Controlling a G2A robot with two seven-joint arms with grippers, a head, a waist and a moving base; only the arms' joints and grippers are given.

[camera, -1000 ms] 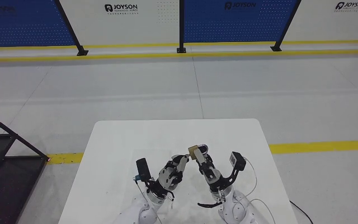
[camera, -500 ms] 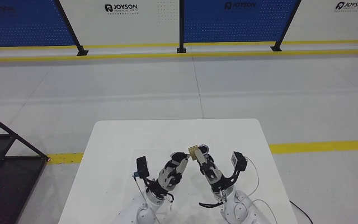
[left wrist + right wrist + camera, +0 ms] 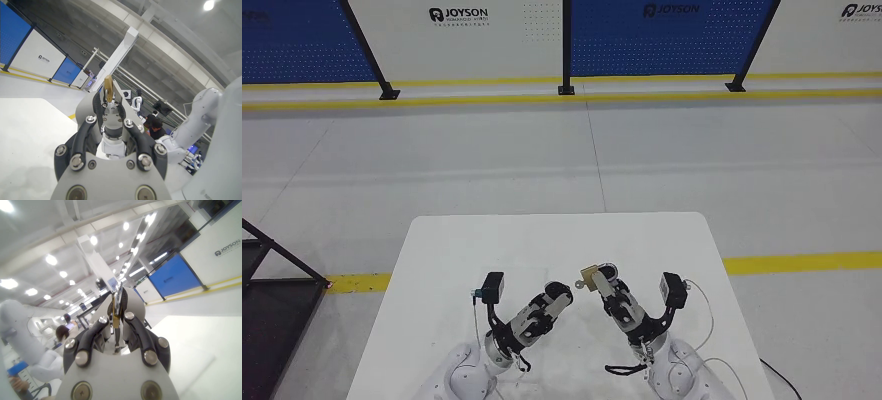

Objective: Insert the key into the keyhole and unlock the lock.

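Brass padlock (image 3: 115, 317) with steel shackle sits clamped in the right gripper (image 3: 118, 294), raised over the white table (image 3: 442, 260). Just beside it the left gripper (image 3: 560, 291) gapes empty. A small silver key (image 3: 580, 284) apparently juts from the keyhole, and a clumsy regrasp could knock it out.

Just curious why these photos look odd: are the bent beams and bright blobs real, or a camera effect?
Left wrist view: the wide lens bows the roof beams, and one lamp flares at the corner. Right wrist view: the ceiling lamps bloom into white blobs, and the lock glints. Top view: even light, straight lines, no glare on the table.
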